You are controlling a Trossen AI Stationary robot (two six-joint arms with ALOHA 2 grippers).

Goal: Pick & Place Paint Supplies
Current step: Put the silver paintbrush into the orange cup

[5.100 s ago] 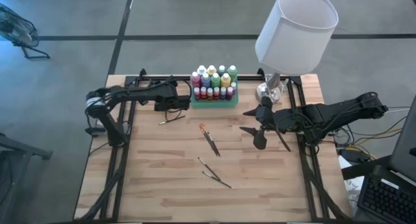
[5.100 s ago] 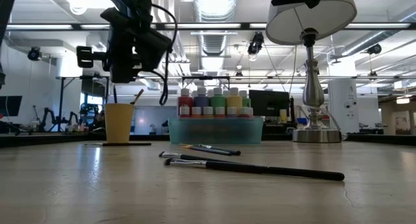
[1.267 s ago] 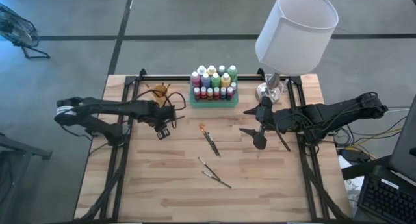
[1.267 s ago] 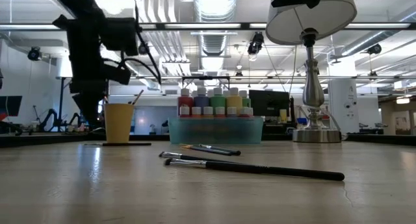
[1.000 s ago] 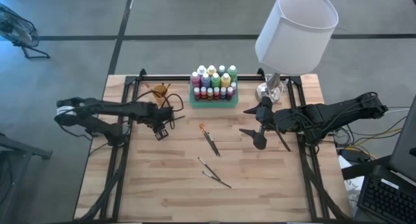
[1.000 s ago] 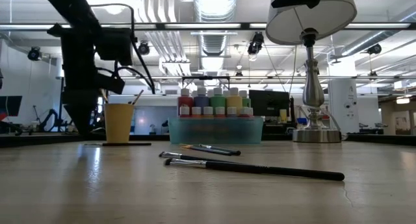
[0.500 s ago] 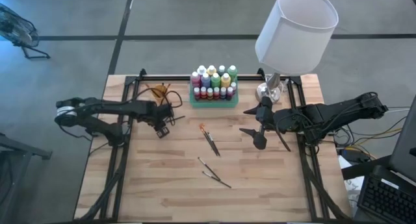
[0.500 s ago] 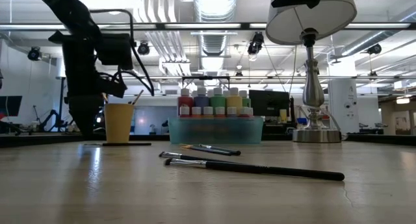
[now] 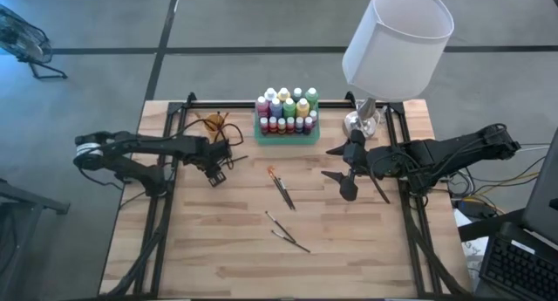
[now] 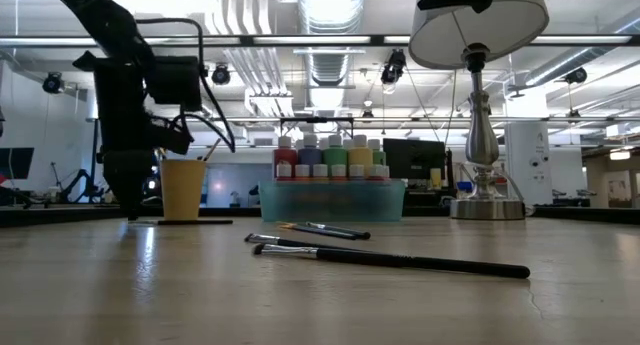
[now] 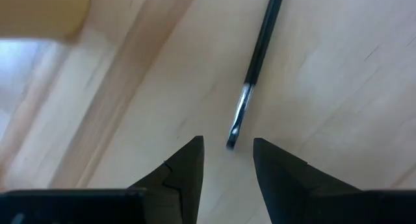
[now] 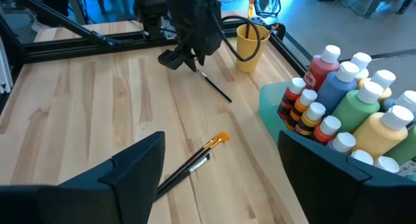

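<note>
Beside yellow cup [image 10: 183, 188] | left pincer [image 11: 227, 160] narrowly parted over paintbrush [image 11: 253, 74] | right pincer [image 12: 218, 164] wide, empty

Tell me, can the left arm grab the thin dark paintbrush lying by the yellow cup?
Probably yes. The left gripper hangs right over the thin dark paintbrush with its fingers apart, and nothing lies between them.

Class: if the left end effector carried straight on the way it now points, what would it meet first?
Most likely the thin dark paintbrush lying on the table: its tip sits just beyond the open left end effector.
</note>
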